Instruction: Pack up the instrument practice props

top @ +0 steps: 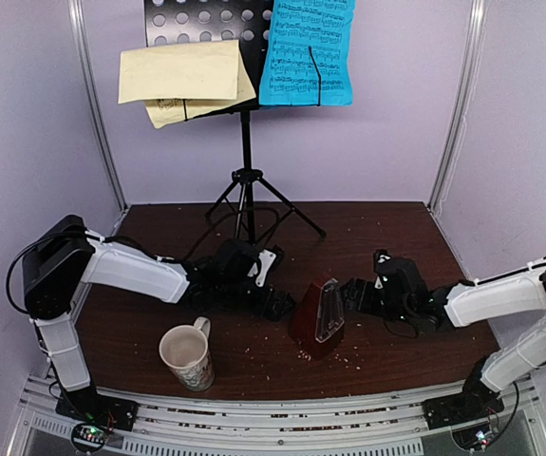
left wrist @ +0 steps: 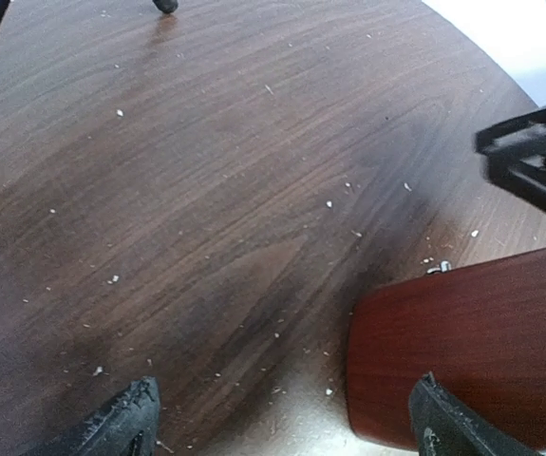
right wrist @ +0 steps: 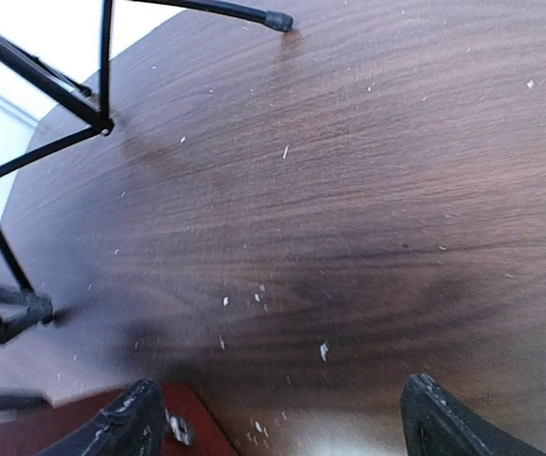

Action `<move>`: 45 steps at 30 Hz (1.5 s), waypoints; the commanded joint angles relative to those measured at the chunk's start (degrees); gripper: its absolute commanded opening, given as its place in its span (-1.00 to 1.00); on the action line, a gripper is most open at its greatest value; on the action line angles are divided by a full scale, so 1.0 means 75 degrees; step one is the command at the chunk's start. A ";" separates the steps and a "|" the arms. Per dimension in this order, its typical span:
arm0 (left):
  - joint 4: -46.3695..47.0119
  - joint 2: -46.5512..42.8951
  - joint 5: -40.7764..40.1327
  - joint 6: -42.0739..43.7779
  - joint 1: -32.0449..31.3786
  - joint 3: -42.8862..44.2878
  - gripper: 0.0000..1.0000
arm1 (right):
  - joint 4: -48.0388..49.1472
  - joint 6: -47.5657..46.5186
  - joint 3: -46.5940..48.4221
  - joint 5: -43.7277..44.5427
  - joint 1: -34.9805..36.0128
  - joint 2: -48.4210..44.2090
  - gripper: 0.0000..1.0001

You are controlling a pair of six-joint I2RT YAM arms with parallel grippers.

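The table (top: 386, 233) carries the black music stand (top: 246, 161) at its far edge, with the pale yellow sheets (top: 182, 76) and the blue sheet (top: 308, 52) on its desk, well apart from both arms. Nearer, the metronome (top: 318, 318) stands upright, its long axis vertical, directly between the left gripper (top: 277, 302) and the right gripper (top: 353, 293). Each is just beside it, and neither is clearly nearer. Both grippers are spread wide and hold nothing. In each wrist view the red-brown body sits off-centre, by one finger and not between the two, so I judge either gripper needs a sideways shift first.
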 commanded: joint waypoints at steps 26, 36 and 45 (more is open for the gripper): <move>0.0561 -0.0529 0.0654 -0.0140 0.0499 -0.0173 0.93 | -0.0481 -0.0466 -0.1573 0.2140 0.3924 -0.2284 1.00; 0.0445 -0.0589 0.0472 -0.0002 0.0495 -0.0126 0.93 | -0.0766 -0.0428 -0.0764 0.2360 0.4228 -0.1025 1.00; 0.0415 -0.0563 0.0524 0.0000 0.0499 -0.0119 0.93 | -0.2723 0.1069 -0.0065 0.3872 0.4152 -0.0433 1.00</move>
